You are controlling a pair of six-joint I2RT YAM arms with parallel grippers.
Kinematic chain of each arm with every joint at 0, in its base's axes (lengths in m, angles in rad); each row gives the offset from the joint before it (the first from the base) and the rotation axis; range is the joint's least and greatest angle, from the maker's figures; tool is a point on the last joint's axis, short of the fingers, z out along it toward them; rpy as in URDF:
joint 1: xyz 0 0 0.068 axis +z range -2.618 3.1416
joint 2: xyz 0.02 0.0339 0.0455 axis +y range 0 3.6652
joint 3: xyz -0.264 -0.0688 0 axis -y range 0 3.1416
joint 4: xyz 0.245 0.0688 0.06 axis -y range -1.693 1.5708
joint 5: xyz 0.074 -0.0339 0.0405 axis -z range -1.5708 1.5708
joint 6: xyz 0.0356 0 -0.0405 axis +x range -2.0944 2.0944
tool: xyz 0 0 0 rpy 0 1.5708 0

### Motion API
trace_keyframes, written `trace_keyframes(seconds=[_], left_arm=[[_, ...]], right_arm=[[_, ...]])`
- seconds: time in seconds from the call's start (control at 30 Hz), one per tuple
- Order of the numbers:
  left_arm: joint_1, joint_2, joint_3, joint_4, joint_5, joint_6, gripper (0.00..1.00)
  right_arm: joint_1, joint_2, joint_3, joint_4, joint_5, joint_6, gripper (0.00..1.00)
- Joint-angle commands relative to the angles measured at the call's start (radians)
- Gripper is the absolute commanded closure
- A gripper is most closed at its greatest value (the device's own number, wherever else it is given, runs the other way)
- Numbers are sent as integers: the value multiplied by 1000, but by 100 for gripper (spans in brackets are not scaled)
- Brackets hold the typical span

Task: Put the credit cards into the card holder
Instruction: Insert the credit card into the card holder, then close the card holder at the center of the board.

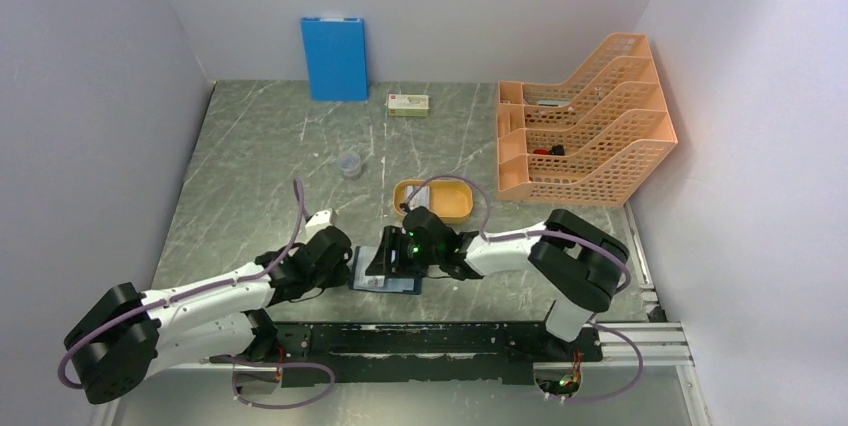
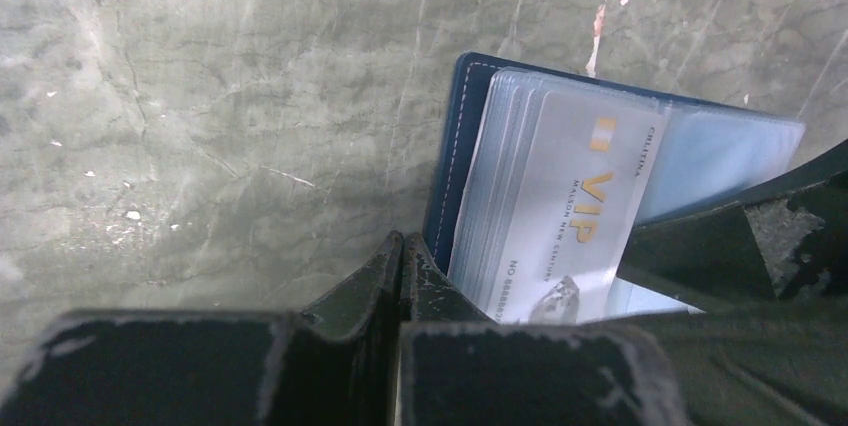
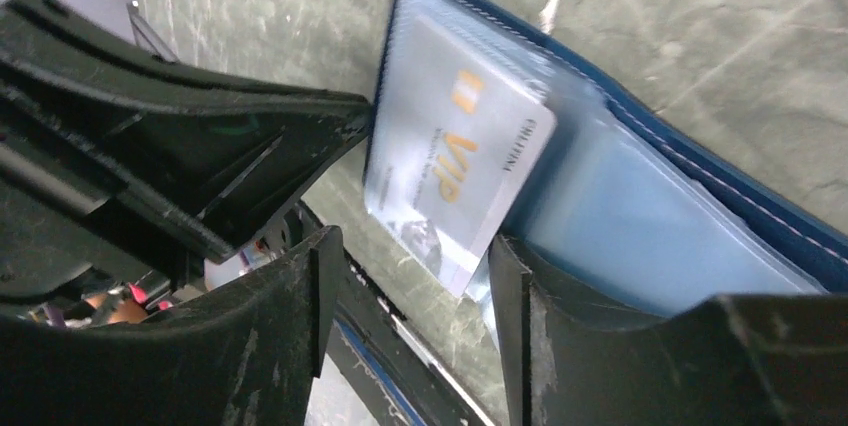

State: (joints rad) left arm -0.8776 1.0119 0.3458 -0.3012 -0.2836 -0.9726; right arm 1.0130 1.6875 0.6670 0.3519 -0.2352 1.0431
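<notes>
The right gripper (image 3: 412, 246) stood with jaws apart, the credit card (image 3: 450, 156) just ahead of its tips, long side pointing back at them, on the open card holder (image 3: 640, 216), beside the closed left gripper (image 2: 402, 246).

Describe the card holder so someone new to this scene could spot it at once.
On the grey marbled table, look near its front middle edge, nearer than the orange oval tray. The card holder lies open there: the only navy booklet, clear sleeves showing a gold-lettered VIP card.
</notes>
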Motion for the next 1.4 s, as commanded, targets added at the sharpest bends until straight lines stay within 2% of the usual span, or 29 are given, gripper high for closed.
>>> trace_keyframes(seconds=[0.0,0.1,0.23,0.33,0.43,0.53,0.73,0.9,0.97,1.07,1.2,1.3,1.37], left_arm=[[-4,-17,-18,-62,50,-8,95],[-4,-55,-3,-107,15,-11,94],[-3,-88,21,-152,-6,-8,91],[-4,-110,43,-181,-19,-4,88],[-3,-137,62,-208,-30,-1,84],[-3,-154,81,-234,-47,2,81],[-3,-192,105,-284,-73,-3,78],[-3,-198,122,-299,-74,-3,78],[-3,-196,125,-300,-73,-1,78],[-3,-196,125,-300,-70,0,78],[-3,-192,116,-285,-67,7,78],[-3,-164,90,-245,-66,13,79],[-3,-136,61,-214,-62,10,80]], right_arm=[[34,-92,74,-198,29,-95,38],[35,-174,123,-362,90,-153,32],[35,-277,191,-617,240,-214,31],[34,-359,189,-741,363,-233,31],[32,-406,147,-788,412,-236,31],[33,-402,109,-793,396,-218,31],[33,-348,82,-749,386,-191,31],[33,-278,92,-746,412,-189,37],[32,-258,87,-733,415,-193,40],[33,-235,84,-726,420,-190,51],[30,-256,70,-718,440,-187,72],[21,-284,60,-732,460,-201,97],[19,-336,50,-741,476,-226,100]])
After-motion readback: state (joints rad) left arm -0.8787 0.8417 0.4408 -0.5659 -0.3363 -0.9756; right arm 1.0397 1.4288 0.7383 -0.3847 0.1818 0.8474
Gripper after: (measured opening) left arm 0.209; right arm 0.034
